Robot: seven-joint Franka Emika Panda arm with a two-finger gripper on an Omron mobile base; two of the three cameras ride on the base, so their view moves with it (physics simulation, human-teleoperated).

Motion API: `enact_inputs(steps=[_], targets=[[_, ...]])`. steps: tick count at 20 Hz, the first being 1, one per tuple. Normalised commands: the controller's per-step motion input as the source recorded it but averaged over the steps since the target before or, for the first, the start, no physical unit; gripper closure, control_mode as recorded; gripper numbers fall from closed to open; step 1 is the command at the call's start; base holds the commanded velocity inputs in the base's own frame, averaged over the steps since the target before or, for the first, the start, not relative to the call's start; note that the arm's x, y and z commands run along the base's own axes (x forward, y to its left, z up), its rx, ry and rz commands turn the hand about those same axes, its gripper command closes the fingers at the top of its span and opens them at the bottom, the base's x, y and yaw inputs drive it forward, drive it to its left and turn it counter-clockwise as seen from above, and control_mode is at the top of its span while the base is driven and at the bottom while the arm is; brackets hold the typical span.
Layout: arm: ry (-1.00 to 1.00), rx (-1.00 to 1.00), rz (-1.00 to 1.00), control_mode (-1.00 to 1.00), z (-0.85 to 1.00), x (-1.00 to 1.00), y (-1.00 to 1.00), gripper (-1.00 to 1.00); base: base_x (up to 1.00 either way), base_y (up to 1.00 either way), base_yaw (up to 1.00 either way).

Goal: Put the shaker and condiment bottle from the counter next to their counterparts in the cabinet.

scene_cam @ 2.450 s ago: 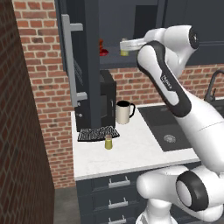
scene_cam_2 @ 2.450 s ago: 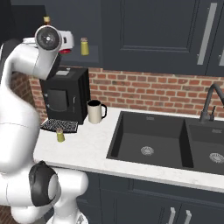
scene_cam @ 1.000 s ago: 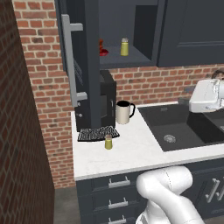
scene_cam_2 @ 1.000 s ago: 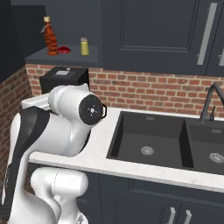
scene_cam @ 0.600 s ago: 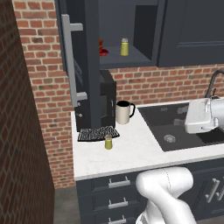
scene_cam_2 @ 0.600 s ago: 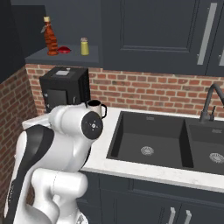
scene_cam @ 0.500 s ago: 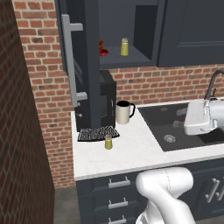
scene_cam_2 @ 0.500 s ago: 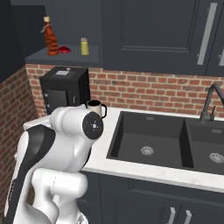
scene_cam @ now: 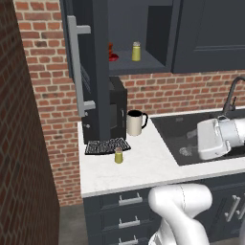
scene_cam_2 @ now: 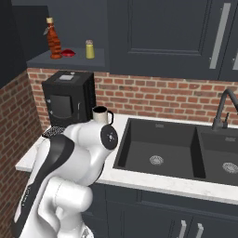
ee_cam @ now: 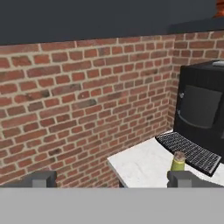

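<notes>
Olive-yellow, the small cylindrical shaker with its tan-gold cap [scene_cam: 118,155] stands upright on the white marble-look bench [scene_cam: 143,167], touching or just beside the front edge of a dark ribbed mat [scene_cam: 107,146], near the cream mug with a black handle [scene_cam: 134,122]. The tall red-orange condiment bottle [scene_cam_2: 55,39] already stands on the shelf of the open charcoal-blue wall cabinet [scene_cam: 158,33], beside a bright yellow shaker with a pale cap [scene_cam_2: 89,49].

End effector [ee_cam: 113,179]: released, tips wide apart, nothing between them; the shaker sits just above the right-hand tip in the hand view.

Judgement: the step in hand is the approach to the shaker. Centre the jaws on the body below the cap, descend squarely, and close gently; the smooth, narrow cylinder looks liable to tip if nudged from one side. Keep clear of the black boxy appliance [scene_cam_2: 69,97] behind the mat.
</notes>
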Motion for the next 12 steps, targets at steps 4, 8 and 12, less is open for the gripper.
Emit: enact_inputs(steps=[4, 8, 12], targets=[[-0.01, 0.0, 0.09, -1.0, -0.85, 0.21, 0.51, -1.0, 0.0, 0.0, 0.0], [0.11, 0.0, 0.08, -1.0, -0.63, 0.27, 0.61, -1.0, 0.0, 0.0, 0.0], [0.1, 0.0, 0.08, -1.0, -0.66, 0.32, 0.42, -1.0, 0.0, 0.0, 0.0]])
